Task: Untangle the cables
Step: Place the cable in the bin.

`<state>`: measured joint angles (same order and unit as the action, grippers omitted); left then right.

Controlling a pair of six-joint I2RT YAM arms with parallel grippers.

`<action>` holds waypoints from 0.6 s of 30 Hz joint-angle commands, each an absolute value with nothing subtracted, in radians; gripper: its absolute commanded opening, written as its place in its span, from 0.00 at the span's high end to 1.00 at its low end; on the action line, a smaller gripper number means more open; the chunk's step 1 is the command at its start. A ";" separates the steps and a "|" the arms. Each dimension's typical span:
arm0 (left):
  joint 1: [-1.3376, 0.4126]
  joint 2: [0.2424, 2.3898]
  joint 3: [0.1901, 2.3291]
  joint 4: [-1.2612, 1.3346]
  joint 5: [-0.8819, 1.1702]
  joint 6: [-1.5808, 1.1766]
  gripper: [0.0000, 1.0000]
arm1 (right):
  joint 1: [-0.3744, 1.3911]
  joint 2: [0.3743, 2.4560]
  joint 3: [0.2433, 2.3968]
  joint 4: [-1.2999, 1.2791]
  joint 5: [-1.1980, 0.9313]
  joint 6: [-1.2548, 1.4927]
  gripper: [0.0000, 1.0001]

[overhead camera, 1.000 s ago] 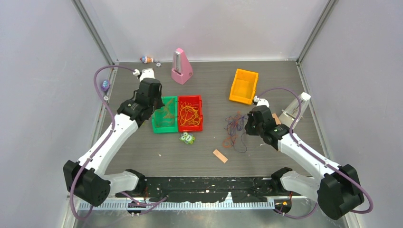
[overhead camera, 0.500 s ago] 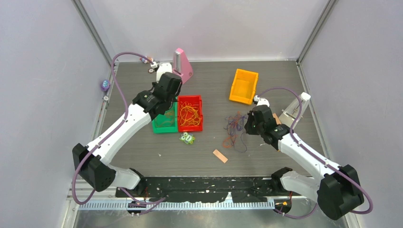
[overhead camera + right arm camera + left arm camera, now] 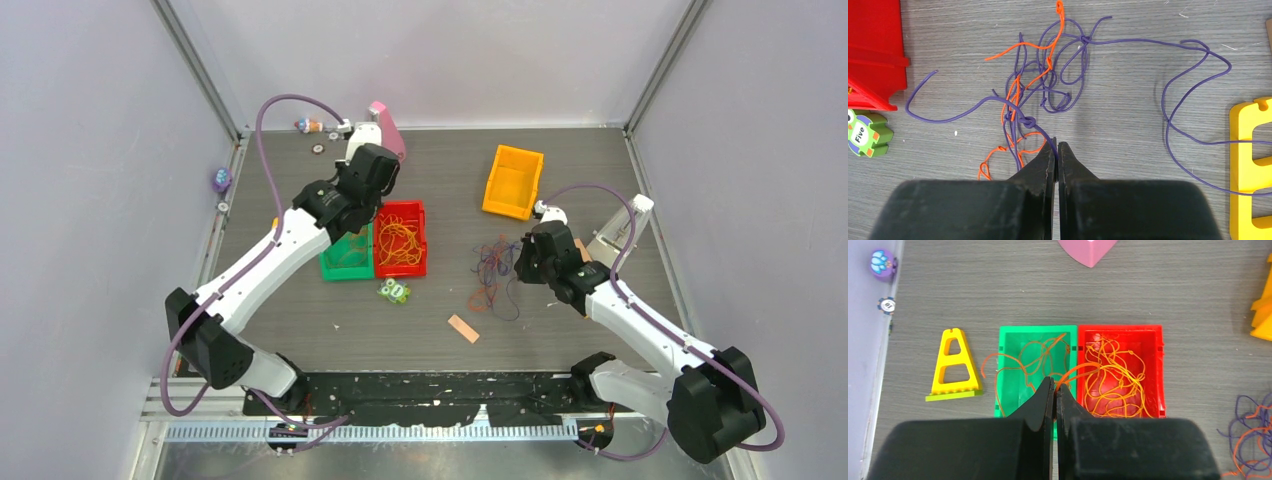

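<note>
pinching an orange strand [image 3: 1078, 368] in my clenched left gripper [image 3: 1054, 386], i am hovering over the shared wall of the green bin [image 3: 1009, 340] and red bin [image 3: 1159, 365]; loose orange cables [image 3: 1113, 385] are lying in both. my right gripper [image 3: 1056, 148] is clamping a purple strand [image 3: 1043, 132] at the right edge of the purple-and-orange tangle [image 3: 1048, 85] lying on the table [image 3: 1128, 125], right of the bins.

Bright, even light is cast from overhead. Only soft, faint shadows are thrown on the grey tabletop [image 3: 600, 160]. The cables [image 3: 1028, 121] are rendered sharply; the left pincer [image 3: 1054, 386] and right pincer [image 3: 1056, 148] are shown dark, with little detail.
</note>
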<state>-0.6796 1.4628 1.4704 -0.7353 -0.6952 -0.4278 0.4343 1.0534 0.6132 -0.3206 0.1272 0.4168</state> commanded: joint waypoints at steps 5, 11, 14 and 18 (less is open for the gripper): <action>-0.585 1.461 1.445 -0.696 -0.445 -0.497 1.00 | 0.425 1.021 0.632 -0.289 0.114 0.408 0.94; -0.452 1.427 1.280 -0.588 -0.346 -0.528 1.00 | 0.423 1.000 0.628 -0.303 0.114 0.407 0.94; -0.373 1.436 1.219 -0.538 -0.260 -0.553 1.00 | 0.422 0.993 0.627 -0.306 0.116 0.407 0.94; -0.339 1.484 1.192 -0.525 -0.271 -0.559 1.00 | 0.422 0.990 0.629 -0.307 0.109 0.411 0.94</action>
